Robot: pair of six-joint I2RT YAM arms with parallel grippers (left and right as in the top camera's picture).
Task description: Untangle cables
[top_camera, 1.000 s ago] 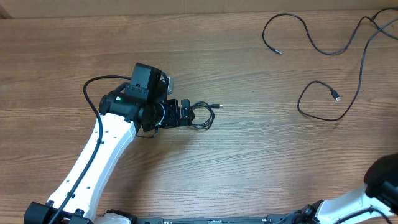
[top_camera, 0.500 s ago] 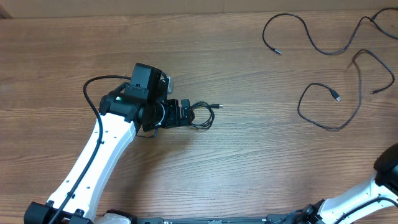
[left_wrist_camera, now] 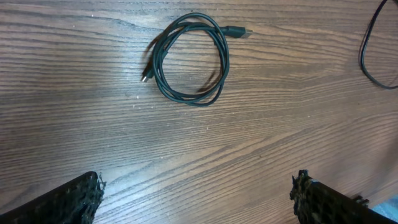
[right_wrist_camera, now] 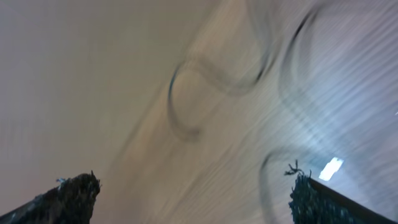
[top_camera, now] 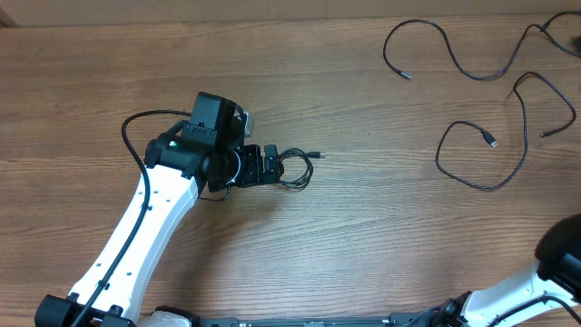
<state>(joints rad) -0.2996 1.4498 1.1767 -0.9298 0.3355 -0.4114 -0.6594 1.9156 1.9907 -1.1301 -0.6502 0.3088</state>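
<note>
A small coiled cable [top_camera: 296,169] lies on the wooden table [top_camera: 381,227] just in front of my left gripper [top_camera: 272,165]. In the left wrist view the coil [left_wrist_camera: 189,62] lies ahead of the left gripper [left_wrist_camera: 196,202], whose jaws stand wide open over bare wood. Two loose cables lie at the far right: a long one [top_camera: 454,59] along the top and a looped one [top_camera: 495,186] below it. The right arm [top_camera: 563,259] shows only at the bottom right corner. My right gripper [right_wrist_camera: 196,199] is open and empty above blurred cable loops [right_wrist_camera: 180,106].
The left arm's white link [top_camera: 136,245] runs from the bottom left toward the table's middle. A stretch of another cable [left_wrist_camera: 373,62] shows at the right edge of the left wrist view. The table's far edge [top_camera: 272,20] runs along the top.
The looped cable at the right has dropped out of its stretched line and now lies slack with a free end on the table. The right arm shifted slightly at the corner. The left arm stayed still.
</note>
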